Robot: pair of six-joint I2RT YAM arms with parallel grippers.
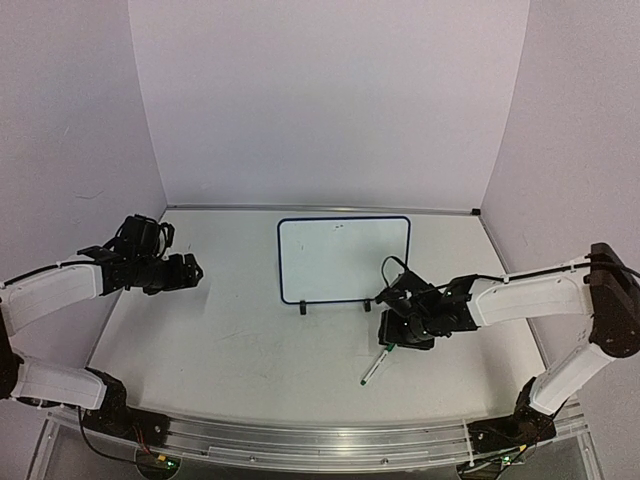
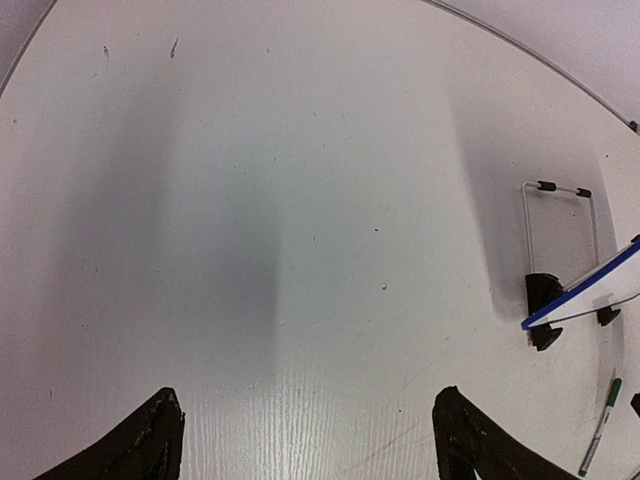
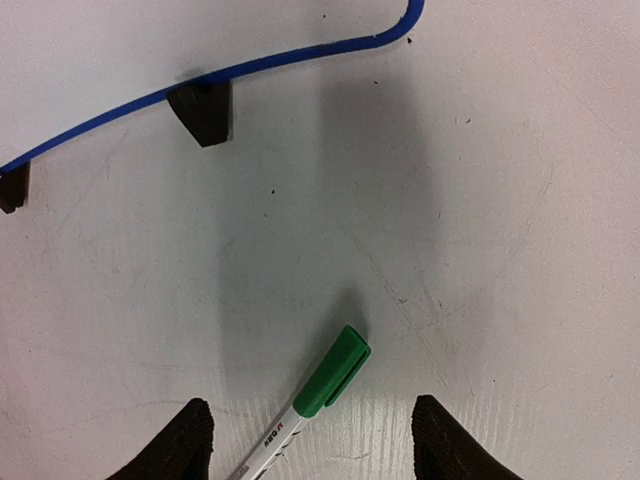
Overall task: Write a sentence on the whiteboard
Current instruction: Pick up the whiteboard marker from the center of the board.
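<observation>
You are seeing print on the marker (image 3: 331, 373) barrel, too small to read, and any writing on the whiteboard (image 1: 343, 260) is too faint to make out. Your right claw (image 3: 310, 425) is hovering open astride the marker, just before the whiteboard standing on the surface (image 1: 230, 340); your left claw (image 2: 305, 415) is hanging open, well to its left.

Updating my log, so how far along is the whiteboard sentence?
Done: nothing; the small blue-framed white whiteboard looks blank. In hand: the open right gripper hovers over the capped green-and-white marker pen lying below it. Remaining: grasp, uncap, write the sentence.
</observation>
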